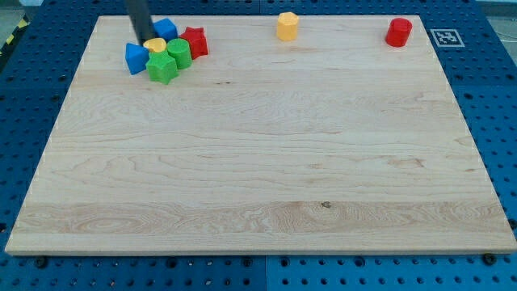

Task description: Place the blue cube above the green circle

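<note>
My tip (146, 42) has no claw, holds nothing, and sits wedged at 9 o'clock of the blue cube (166, 29), which crowds 11 o'clock of the green circle (178, 52); any shove risks dragging the yellow block (156, 45) and red star (194, 41) along

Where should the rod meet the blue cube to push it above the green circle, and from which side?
Judging loosely: press the blue cube's left face, coming from the view's left. It already sits up-left of the green circle; my tip is beside that face.
</note>
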### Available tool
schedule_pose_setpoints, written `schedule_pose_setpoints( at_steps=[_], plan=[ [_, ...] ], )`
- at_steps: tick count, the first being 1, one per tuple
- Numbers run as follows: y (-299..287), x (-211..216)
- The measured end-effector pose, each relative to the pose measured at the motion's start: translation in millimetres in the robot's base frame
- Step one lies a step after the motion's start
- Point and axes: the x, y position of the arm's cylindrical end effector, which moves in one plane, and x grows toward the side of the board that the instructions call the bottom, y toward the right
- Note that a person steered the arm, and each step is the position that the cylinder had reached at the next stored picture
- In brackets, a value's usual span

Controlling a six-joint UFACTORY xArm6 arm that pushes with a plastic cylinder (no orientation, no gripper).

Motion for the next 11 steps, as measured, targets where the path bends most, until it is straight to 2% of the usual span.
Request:
schedule_pose_setpoints(
  at_steps=[1,2,3,4,9,10,11],
  plan=[
    [-20,0],
    [-69,-15],
    [-57,-55],
    [-38,-62],
    [-31,-65],
    [-15,-63],
    [51,-41]
  ],
)
